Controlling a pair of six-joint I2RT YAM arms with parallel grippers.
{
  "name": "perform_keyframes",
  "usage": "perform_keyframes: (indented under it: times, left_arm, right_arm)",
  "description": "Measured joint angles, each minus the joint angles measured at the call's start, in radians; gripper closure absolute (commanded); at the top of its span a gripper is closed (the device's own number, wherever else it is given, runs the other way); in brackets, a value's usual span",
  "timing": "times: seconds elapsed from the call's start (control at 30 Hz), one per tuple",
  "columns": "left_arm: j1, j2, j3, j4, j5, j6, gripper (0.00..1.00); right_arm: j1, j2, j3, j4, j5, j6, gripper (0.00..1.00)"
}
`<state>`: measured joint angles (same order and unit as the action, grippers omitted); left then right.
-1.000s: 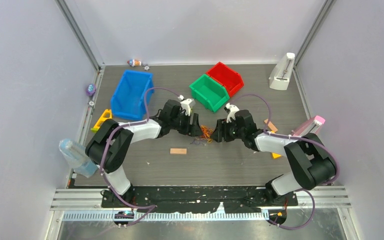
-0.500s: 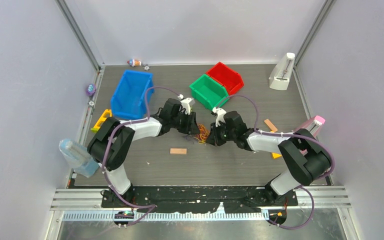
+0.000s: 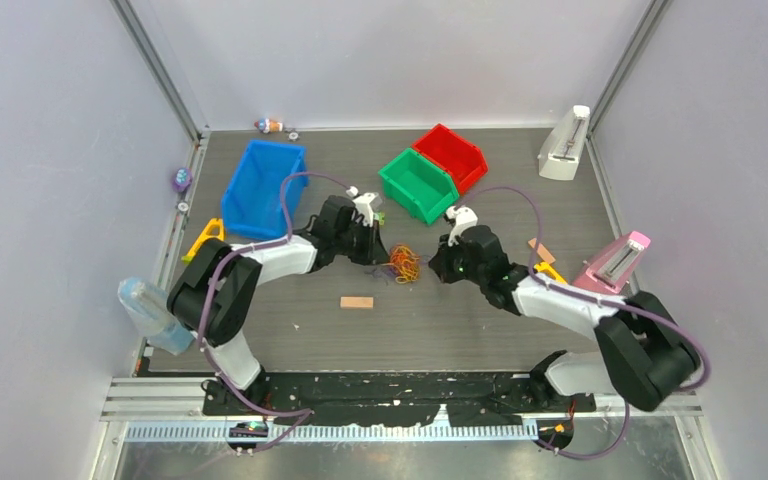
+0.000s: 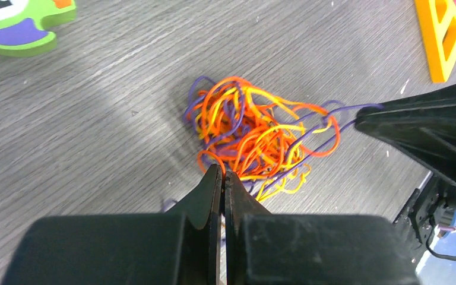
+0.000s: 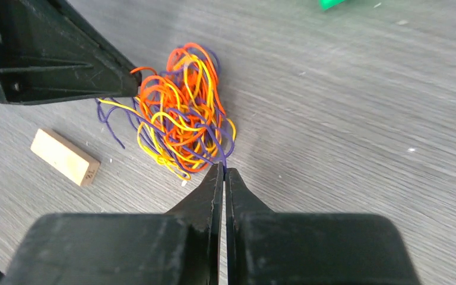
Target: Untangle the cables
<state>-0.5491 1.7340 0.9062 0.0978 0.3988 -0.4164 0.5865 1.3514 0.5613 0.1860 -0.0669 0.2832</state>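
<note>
Left hand (image 4: 222, 177) at nine o'clock of the cables (image 3: 404, 264) and right hand (image 5: 224, 173) at three have just pinched shut on strands, so pulling apart can begin.

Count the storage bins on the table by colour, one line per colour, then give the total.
Blue bin: 1
Green bin: 1
Red bin: 1
Total: 3
</note>
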Motion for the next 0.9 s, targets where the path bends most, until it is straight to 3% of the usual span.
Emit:
perform_keyframes:
  times: [0.37,0.47,0.57,0.6,0.7,0.77,0.8,0.9]
  left_arm:
    - [0.111,-0.136,-0.145,0.055,-0.058,-0.040,1.00]
    - [0.110,-0.140,-0.145,0.058,-0.059,-0.039,1.00]
    - [0.098,-0.142,-0.145,0.066,-0.053,-0.031,0.85]
    - [0.095,-0.143,-0.145,0.069,-0.050,-0.029,0.80]
    - [0.072,-0.144,-0.144,0.068,-0.045,-0.010,0.48]
    - [0.055,-0.144,-0.142,0.062,-0.041,0.007,0.29]
    - [0.048,-0.144,-0.140,0.061,-0.038,0.014,0.21]
    - [0.026,-0.144,-0.134,0.059,-0.029,0.029,0.14]
  right_arm:
    - [-0.024,-0.325,-0.163,-0.040,0.441,0.096,0.95]
    - [-0.027,-0.380,-0.205,-0.022,0.449,0.095,0.95]
    - [-0.029,-0.359,-0.211,0.021,0.373,0.075,0.91]
    - [-0.029,-0.341,-0.210,0.039,0.336,0.064,0.87]
    - [-0.029,-0.262,-0.194,0.069,0.209,0.044,0.31]
    - [-0.028,-0.223,-0.182,0.072,0.167,0.034,0.16]
    - [-0.027,-0.216,-0.179,0.072,0.161,0.032,0.14]
    - [-0.027,-0.211,-0.174,0.077,0.141,0.026,0.12]
